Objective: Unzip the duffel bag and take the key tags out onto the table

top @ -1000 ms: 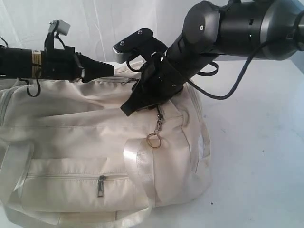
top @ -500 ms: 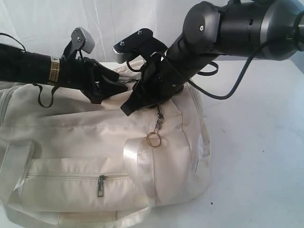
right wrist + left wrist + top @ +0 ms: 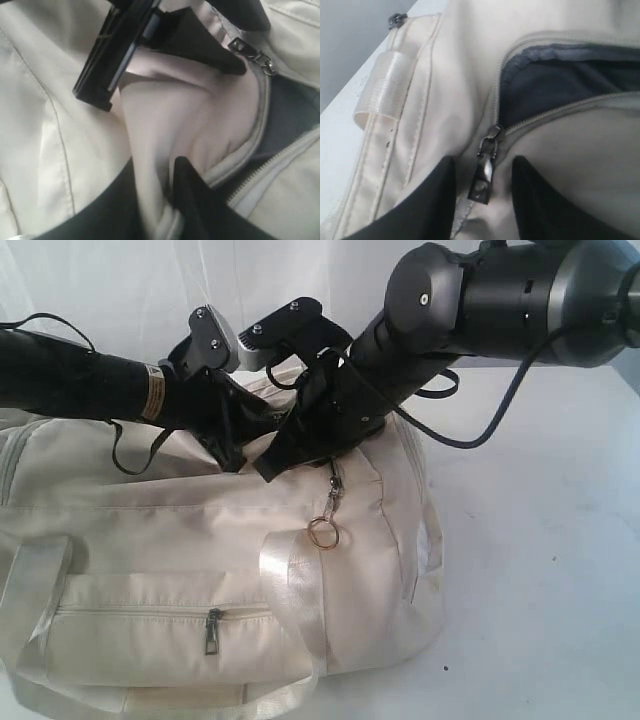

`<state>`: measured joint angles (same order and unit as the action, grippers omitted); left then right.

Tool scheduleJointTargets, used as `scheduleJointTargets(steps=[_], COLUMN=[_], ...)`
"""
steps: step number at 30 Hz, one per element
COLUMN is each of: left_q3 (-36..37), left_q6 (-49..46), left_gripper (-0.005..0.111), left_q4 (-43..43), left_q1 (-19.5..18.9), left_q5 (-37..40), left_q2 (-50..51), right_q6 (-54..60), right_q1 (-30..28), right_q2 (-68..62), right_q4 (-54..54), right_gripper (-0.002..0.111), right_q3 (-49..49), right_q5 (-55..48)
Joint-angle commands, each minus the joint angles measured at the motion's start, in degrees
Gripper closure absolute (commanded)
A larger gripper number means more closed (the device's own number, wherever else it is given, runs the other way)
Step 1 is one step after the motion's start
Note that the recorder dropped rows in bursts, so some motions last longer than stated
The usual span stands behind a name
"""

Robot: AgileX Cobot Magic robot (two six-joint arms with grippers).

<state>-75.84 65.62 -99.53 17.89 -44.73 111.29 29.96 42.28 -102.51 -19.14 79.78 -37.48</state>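
The cream duffel bag [image 3: 150, 530] lies on the white table [image 3: 540, 540]. Its top zip is partly undone, showing dark grey lining [image 3: 545, 85]. My left gripper [image 3: 238, 445] is low on the bag's top. In the left wrist view this gripper [image 3: 484, 162] is open, its fingers on either side of the metal zip pull [image 3: 482, 175] with a gap each side. My right gripper [image 3: 275, 465] is right beside it. In the right wrist view it [image 3: 155, 167] is shut on a fold of cream fabric [image 3: 150, 130] at the zip's edge. The key tags are hidden.
A metal ring [image 3: 322, 533] hangs from a clasp on the bag's end. A shiny webbing handle [image 3: 295, 590] runs down the front beside a zipped pocket with its pull [image 3: 213, 632]. The right arm's cable [image 3: 480, 435] loops above the bag. Bare table lies to the right.
My left arm has travelled right along the bag's top, dropped toward the zip and now sits against the right gripper. The right arm and the bag have stayed put.
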Motion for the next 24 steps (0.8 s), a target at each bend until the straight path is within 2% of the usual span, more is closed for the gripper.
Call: scheduleJointTargets(steps=[1, 9, 14, 19, 24], left_q3=[0.44, 0.44, 0.44, 0.49, 0.49], left_q6=[-1.38, -1.39, -6.03, -6.36, -6.51], left_gripper=[0.071, 0.071, 0.07, 0.064, 0.064], left_q4=[-0.41, -0.41, -0.41, -0.41, -0.41], left_q1=[-0.06, -0.06, -0.06, 0.06, 0.19], left_q5=[3.73, 4.7, 0.39, 5.08, 5.06], left_q2=[-0.57, -0.57, -0.57, -0.57, -0.2], right_q6=[-0.23, -0.23, -0.23, -0.23, -0.23], right_q1=[-0.12, -0.12, -0.12, -0.12, -0.12], right_q2=[0.07, 0.07, 0.07, 0.07, 0.07], right_q4=[0.13, 0.13, 0.13, 0.13, 0.13], right_gripper=[0.088, 0.088, 0.088, 0.088, 0.088], right_q3=[0.1, 0.1, 0.1, 0.1, 0.1], right_q5=[-0.24, 0.67, 0.79, 0.91, 1.65])
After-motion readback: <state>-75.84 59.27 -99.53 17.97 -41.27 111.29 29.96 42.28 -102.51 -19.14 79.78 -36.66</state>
